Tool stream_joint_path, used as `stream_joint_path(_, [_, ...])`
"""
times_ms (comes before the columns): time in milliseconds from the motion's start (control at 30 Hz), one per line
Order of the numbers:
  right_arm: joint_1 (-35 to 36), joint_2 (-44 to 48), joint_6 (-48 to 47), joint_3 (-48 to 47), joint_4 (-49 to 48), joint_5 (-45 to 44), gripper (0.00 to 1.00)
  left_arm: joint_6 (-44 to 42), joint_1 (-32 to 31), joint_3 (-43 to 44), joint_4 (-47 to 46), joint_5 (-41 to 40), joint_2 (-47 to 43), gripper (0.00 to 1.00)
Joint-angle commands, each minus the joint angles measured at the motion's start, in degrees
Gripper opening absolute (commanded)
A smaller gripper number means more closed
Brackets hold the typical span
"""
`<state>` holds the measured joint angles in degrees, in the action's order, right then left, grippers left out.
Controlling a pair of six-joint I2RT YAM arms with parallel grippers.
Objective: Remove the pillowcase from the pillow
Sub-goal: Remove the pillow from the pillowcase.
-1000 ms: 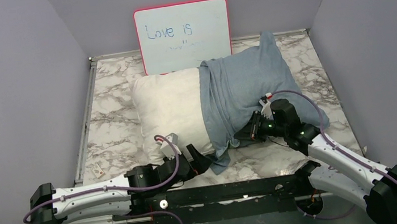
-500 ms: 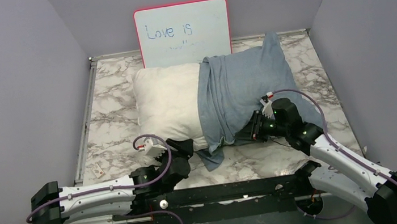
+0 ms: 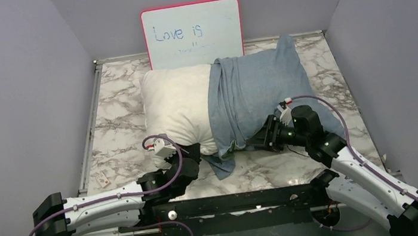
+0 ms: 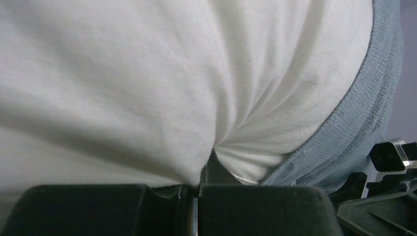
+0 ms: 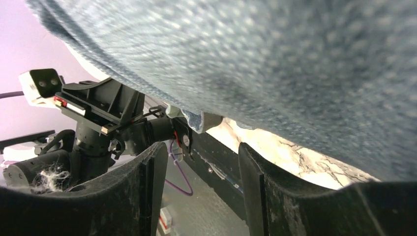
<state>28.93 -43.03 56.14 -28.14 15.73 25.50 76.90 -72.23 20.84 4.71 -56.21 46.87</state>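
The white pillow [image 3: 175, 107] lies across the marble table, its right half inside the dusty blue-grey pillowcase [image 3: 260, 90]. My left gripper [image 3: 194, 152] is at the pillow's near edge, just left of the pillowcase's open hem. In the left wrist view it [image 4: 199, 183] is shut, pinching a fold of the pillow's white cloth [image 4: 147, 73], with the pillowcase's hem [image 4: 354, 118] to the right. My right gripper [image 3: 259, 138] sits at the pillowcase's near edge. Its jaws [image 5: 201, 167] stand open and empty under the pillowcase [image 5: 295, 59].
A red-framed whiteboard [image 3: 193, 35] leans on the back wall, right behind the pillow. A small white tag [image 3: 104, 179] lies near the table's left front edge. Grey walls close in both sides. The black base rail [image 3: 235, 202] runs along the near edge.
My left gripper moved back into the pillow's near edge and shut on the white cloth. My right gripper opened and let go of the pillowcase. The pillow shifted slightly back.
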Motion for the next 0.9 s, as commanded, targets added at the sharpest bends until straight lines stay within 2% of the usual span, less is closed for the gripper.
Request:
stream_joint_path(0, [0.84, -1.38, 3.86, 1.92, -4.48, 2.14, 0.60, -5.04, 0.88, 3.46, -5.59, 5.88, 1.75, 0.00])
stream_joint_path(267, [7.81, -6.52, 9.61, 2.16, -12.21, -7.21, 0.59, -2.37, 0.94, 2.45, -6.48, 9.14, 1.39, 0.00])
stream_joint_path(367, [11.61, -10.25, 11.98, 0.85, -11.79, -15.67, 0.57, -2.20, 0.90, 2.28, -6.34, 9.43, 0.55, 0.00])
stream_joint_path(500, [13.35, -9.78, 14.31, 0.45, -8.89, -26.11, 0.38, -2.17, 0.91, 2.68, -4.82, 9.12, -0.88, 0.00])
stream_joint_path(600, [13.31, -6.89, 13.32, 0.62, -6.95, -32.01, 0.15, -2.05, 0.87, 3.42, -1.56, 8.79, -1.72, 0.00])
stream_joint_path(667, [13.27, -4.99, 12.96, 0.44, -2.98, -35.40, 0.04, -2.04, 0.97, 3.79, -0.38, 8.37, -2.02, 0.00])
stream_joint_path(700, [13.29, -4.10, 12.94, 0.08, 0.19, -37.17, 0.01, -2.38, 0.99, 3.91, -0.17, 8.17, -2.07, 0.00])
stream_joint_path(867, [13.32, 3.62, 12.58, -1.89, 15.71, -44.66, 0.01, -5.36, 2.45, 6.32, 1.08, 9.05, -0.93, 0.00])
